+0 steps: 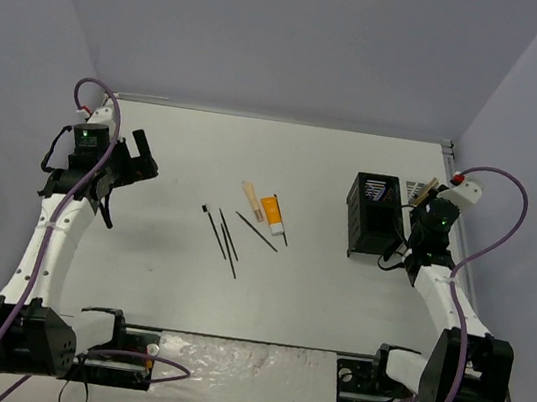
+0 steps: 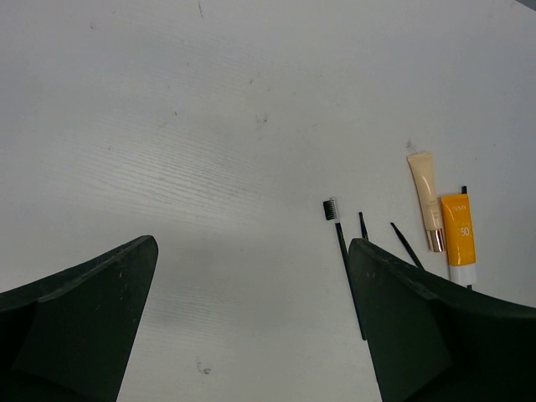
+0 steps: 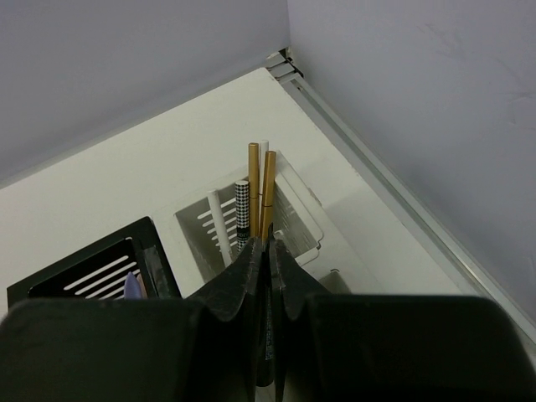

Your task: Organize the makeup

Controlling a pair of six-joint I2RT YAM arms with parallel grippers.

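Left gripper (image 1: 138,165) is hovering over bare table (image 1: 355,163) at the far left, jaws spread wide and holding nothing. It is sitting well apart from the loose makeup.

Mid-table, the loose items are lying close together:
- a spoolie brush (image 2: 332,208)
- two thin black pencils (image 1: 229,237)
- a third black pencil (image 1: 256,232), angled beside them
- a beige tube (image 2: 427,199)
- an orange tube (image 2: 458,237), just beside the beige one

In the left wrist view, one of the gripper's own fingers (image 2: 419,335) is covering the pencils' lower ends.

Right gripper (image 3: 268,244) is hanging over the white holder (image 3: 295,219) near the right wall, jaws clamped. A gold pencil (image 3: 268,188) is apparently running between them, its far end in the holder. A second gold stick (image 3: 254,180), a checkered stick (image 3: 242,209) and a white stick (image 3: 219,224) are crowding that compartment. The black mesh holder (image 3: 79,280) is standing just beside it, with something lavender (image 3: 131,285) showing inside.
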